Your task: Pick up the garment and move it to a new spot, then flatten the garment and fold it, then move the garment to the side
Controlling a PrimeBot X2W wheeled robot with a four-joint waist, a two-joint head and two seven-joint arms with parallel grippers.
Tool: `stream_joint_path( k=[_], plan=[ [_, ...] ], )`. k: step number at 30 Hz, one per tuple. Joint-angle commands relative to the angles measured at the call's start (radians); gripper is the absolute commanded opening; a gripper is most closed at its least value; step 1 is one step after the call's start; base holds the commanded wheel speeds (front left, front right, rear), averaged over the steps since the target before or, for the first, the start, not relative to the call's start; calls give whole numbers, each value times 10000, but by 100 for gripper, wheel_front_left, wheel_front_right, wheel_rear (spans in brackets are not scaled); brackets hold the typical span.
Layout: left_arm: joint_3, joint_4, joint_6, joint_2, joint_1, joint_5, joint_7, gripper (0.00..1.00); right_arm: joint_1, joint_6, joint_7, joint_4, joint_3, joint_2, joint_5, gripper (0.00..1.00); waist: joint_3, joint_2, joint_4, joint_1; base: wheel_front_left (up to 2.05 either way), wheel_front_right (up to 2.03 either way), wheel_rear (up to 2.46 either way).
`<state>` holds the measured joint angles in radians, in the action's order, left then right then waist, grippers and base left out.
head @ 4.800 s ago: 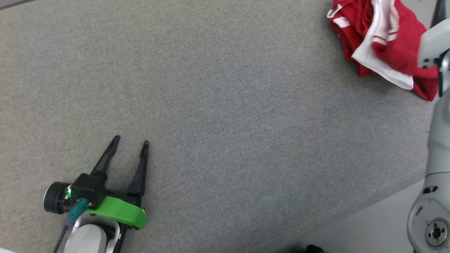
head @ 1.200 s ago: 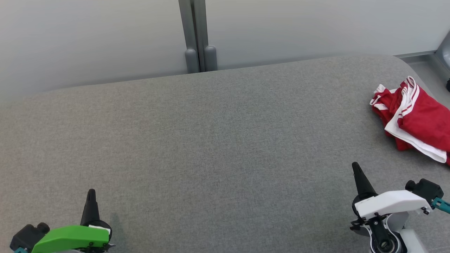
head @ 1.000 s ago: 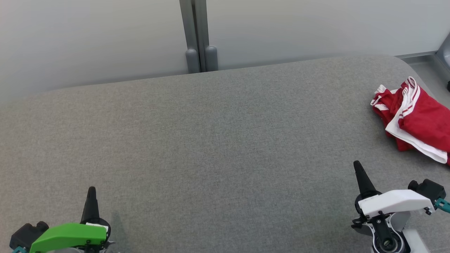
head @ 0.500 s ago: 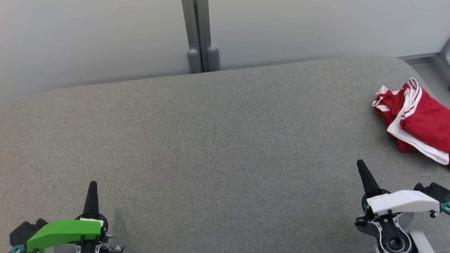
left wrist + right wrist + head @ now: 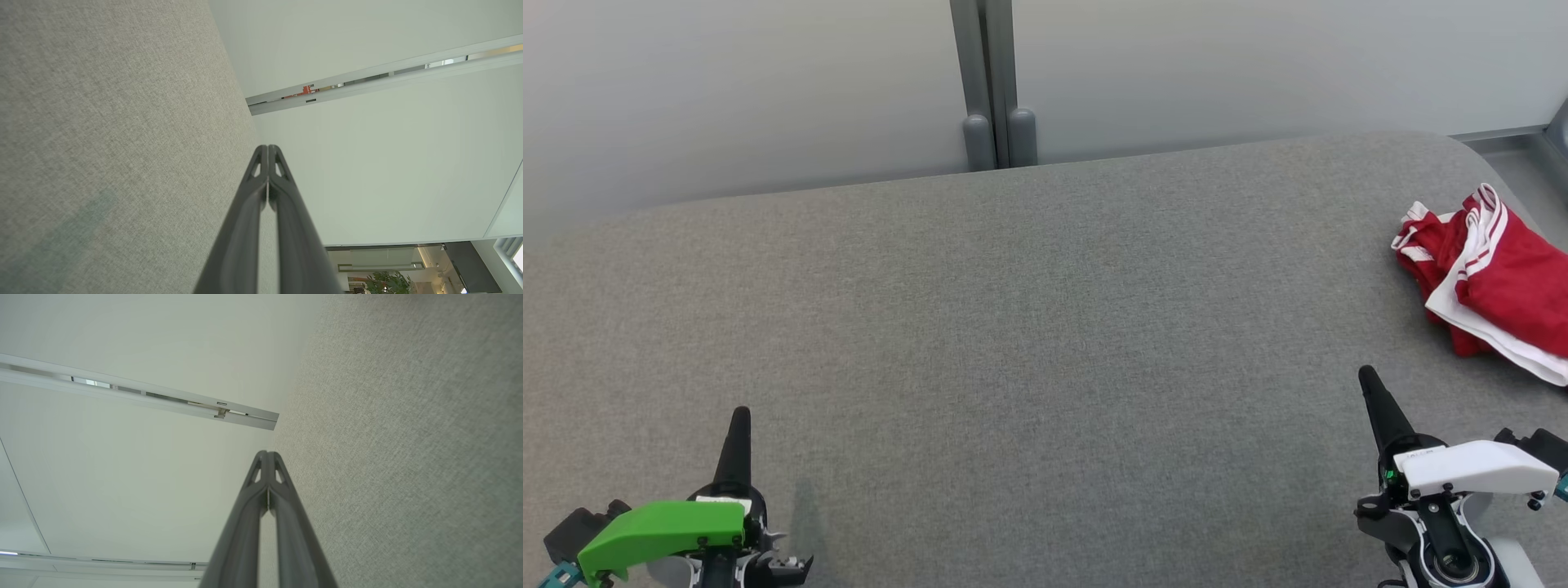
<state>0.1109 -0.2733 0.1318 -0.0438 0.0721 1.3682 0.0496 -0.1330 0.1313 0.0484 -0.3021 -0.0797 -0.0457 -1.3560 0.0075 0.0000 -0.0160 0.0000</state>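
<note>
pointing away across the grey fabric worktop [image 5: 1045, 327], the left end effector [image 5: 740, 418] sits low at the near left of the head view under a green cover, its two dark fingers pressed together into one spike. the left wrist view shows those fingers [image 5: 245, 228] meeting along their length with nothing between them, grey cloth on one side and a pale wall on the other. at the near right, the right end effector [image 5: 1369, 377], under a white cover, is likewise closed to a single point and holds nothing; in the right wrist view its fingers [image 5: 245, 531] touch at the tips. farther out and well to the right, near the worktop's rounded corner, the garment [image 5: 1503, 278] lies in a loosely folded bundle, red with white stripes and a white band, cut off by the picture's right edge and well apart from both end effectors. beyond the far edge stands a pale wall panel [image 5: 768, 90] with a grey upright post [image 5: 990, 82].
</note>
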Motion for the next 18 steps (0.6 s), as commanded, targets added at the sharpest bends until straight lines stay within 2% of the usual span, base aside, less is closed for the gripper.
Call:
stream_joint_path(
  k=[1,18],
  plan=[
    [32,88,-15,-86,218,242,56,0,94,-6,74,139,-55,-54,-248,0,-2,0,8,0,0,0,0],
    [39,214,-18,-92,350,1463,393,0,204,-7,413,399,-230,-63,-1532,0,-23,0,85,0,0,0,0]
  ],
)
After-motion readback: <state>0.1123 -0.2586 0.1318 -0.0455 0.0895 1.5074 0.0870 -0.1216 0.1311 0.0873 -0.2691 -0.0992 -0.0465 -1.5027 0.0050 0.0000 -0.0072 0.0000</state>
